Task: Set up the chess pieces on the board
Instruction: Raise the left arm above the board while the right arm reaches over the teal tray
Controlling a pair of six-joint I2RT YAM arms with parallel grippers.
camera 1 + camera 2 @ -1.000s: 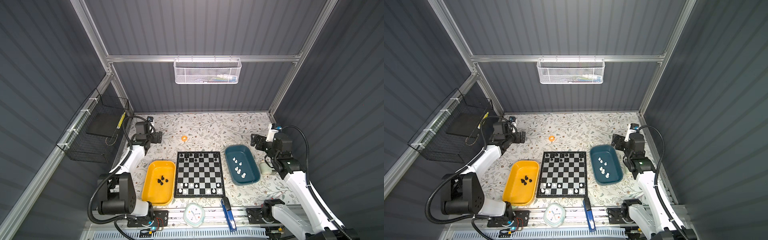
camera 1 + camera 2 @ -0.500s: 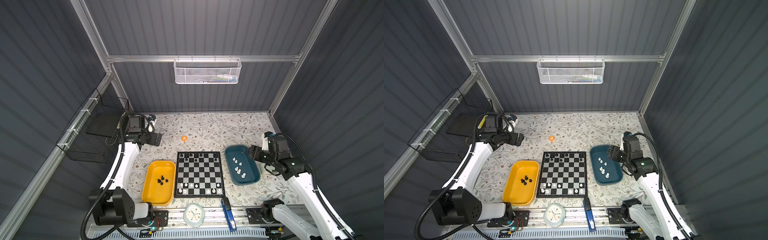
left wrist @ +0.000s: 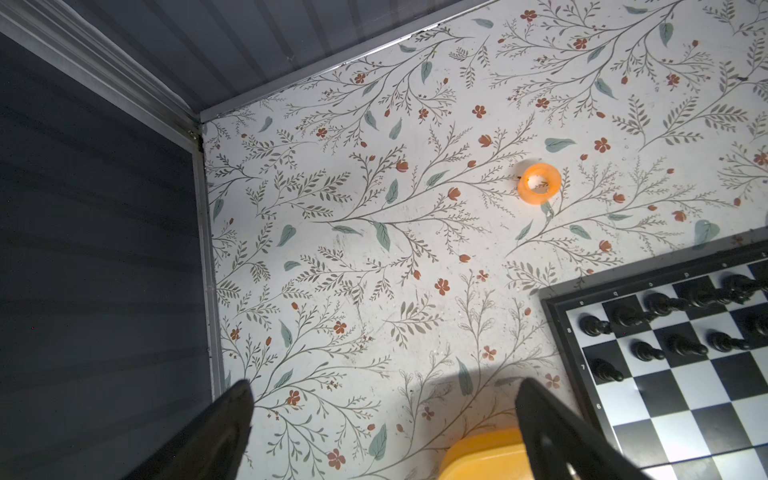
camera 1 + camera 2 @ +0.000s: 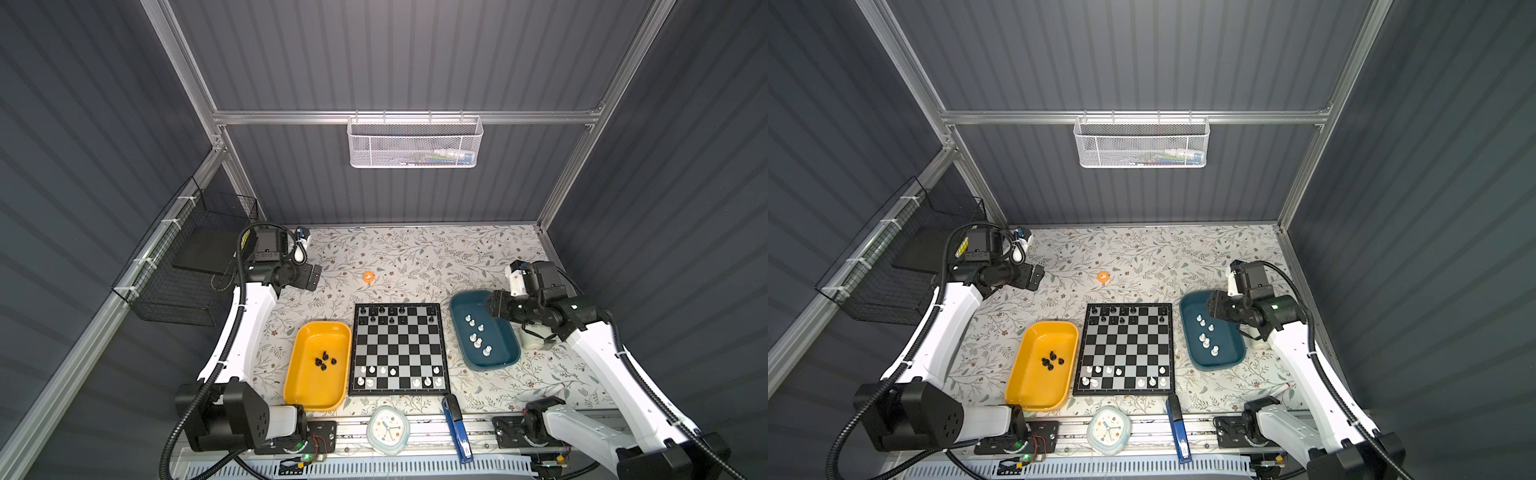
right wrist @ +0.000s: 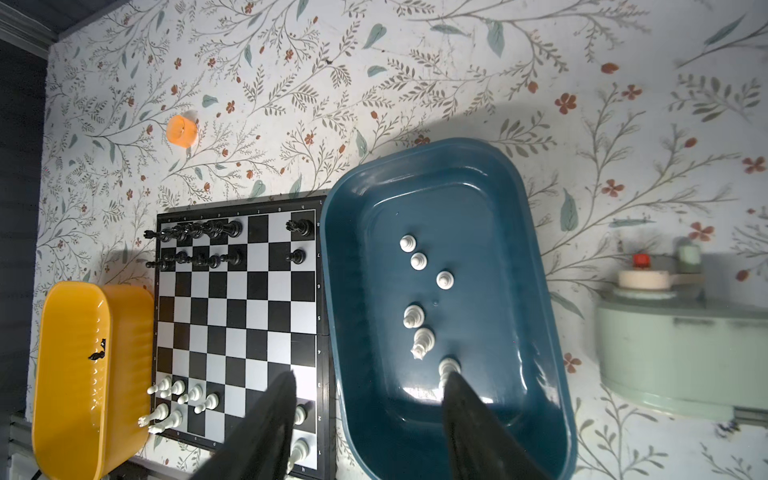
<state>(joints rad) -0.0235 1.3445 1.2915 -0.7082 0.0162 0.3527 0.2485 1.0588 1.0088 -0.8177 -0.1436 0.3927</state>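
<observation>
The board [image 4: 399,349] lies mid-table, also seen in the other top view [image 4: 1123,349]. Black chess pieces [image 4: 382,311] stand on its two far rows and white ones [image 4: 392,376] on its two near rows. Left of it, a yellow tray [image 4: 316,395] holds several black pieces [image 4: 325,360]. To the right, a teal tray [image 4: 465,303] holds several white pieces [image 4: 476,336]. My right gripper [image 4: 496,309] hovers over that tray's far end, open and empty [image 5: 371,376]. At the far left my left gripper [image 4: 309,276] hangs above bare table, wide open [image 3: 385,384].
An orange ring [image 4: 368,276] lies beyond the board. A pale green container [image 4: 534,338] stands right of the teal tray. A clock [image 4: 387,428] and a blue stapler [image 4: 457,428] lie at the front edge. A black wire basket [image 4: 187,266] hangs on the left wall.
My right gripper has swung in from the tray's far right corner to over its far end, its jaws narrowing. The left arm has straightened upward, its gripper staying at the far left.
</observation>
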